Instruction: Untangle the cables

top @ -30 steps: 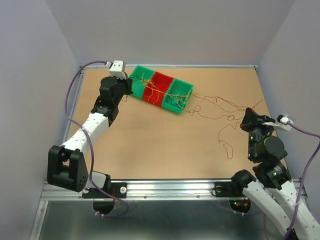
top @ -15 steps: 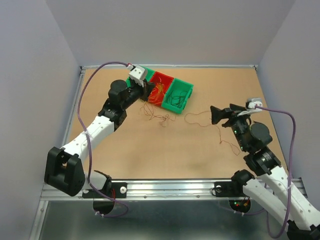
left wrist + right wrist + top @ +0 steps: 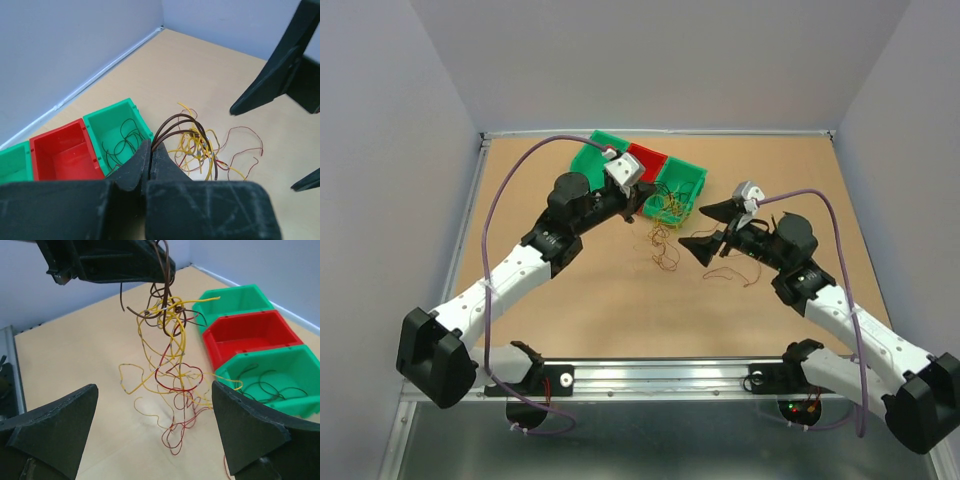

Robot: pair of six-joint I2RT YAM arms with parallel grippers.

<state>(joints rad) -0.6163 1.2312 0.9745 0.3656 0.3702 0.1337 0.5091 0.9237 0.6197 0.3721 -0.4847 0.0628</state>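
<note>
The cables [image 3: 170,340] are a clump of thin brown, yellow and dark red strands hanging above the table, with the lowest red loops [image 3: 175,440] touching it. My left gripper [image 3: 151,147] is shut on the brown strands at the top of the clump [image 3: 197,147]. In the top view it [image 3: 643,207] hovers just in front of the bins, with the clump [image 3: 663,243] dangling below. My right gripper [image 3: 155,386] faces the clump with jaws wide open and nothing between them. From above, it [image 3: 712,229] sits just right of the clump.
A row of three bins stands at the back: a green bin [image 3: 588,163], a red bin [image 3: 646,160], and a green bin [image 3: 684,180] holding thin black strands [image 3: 270,380]. A loose reddish strand [image 3: 732,274] lies on the table under the right arm.
The left gripper has moved right from the bins, lifting the gathered clump. The right gripper has opened and swung left from the table's right side up to the clump.
</note>
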